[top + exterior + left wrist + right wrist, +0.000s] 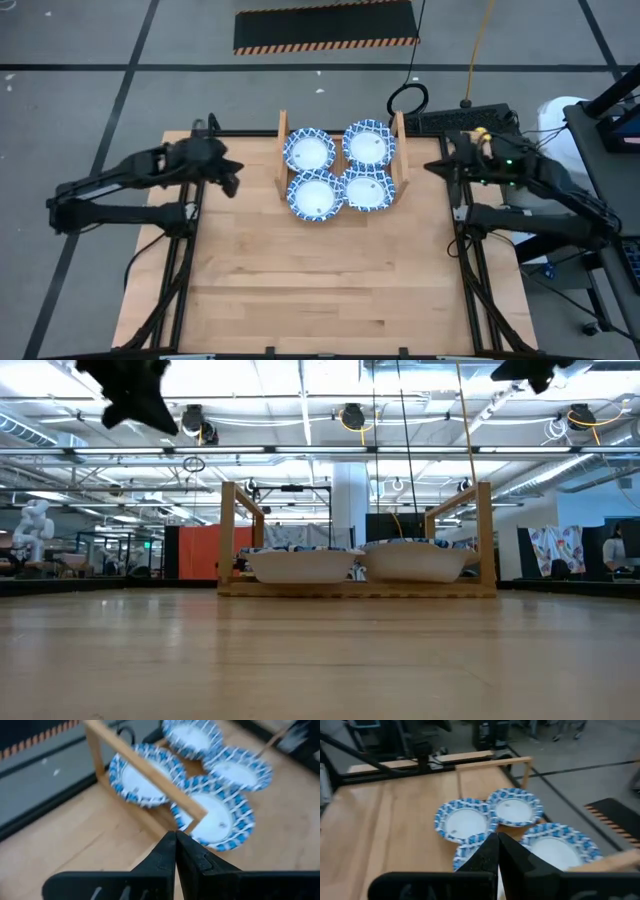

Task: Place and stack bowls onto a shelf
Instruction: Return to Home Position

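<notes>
Several blue-rimmed white bowls (315, 195) sit on the light-wood shelf (282, 150) at the table's far middle, in two rows of two between its upright side boards. In the low view the bowls (300, 565) rest by their bases on the shelf's slats (357, 589). My left gripper (232, 180) hovers shut, above the table to the left of the shelf, and its wrist view looks past the shut fingertips (176, 836) at the bowls (140, 780). My right gripper (432, 166) hovers shut to the right of the shelf (490, 762) and faces the bowls (465, 822).
Bare wooden tabletop (320, 290) stretches from the shelf to the near edge. Black arm frames run along both table sides (185, 250). A cable loop (408, 97) and a dark box (465, 122) lie beyond the far edge. In the low view both arms are high above the table.
</notes>
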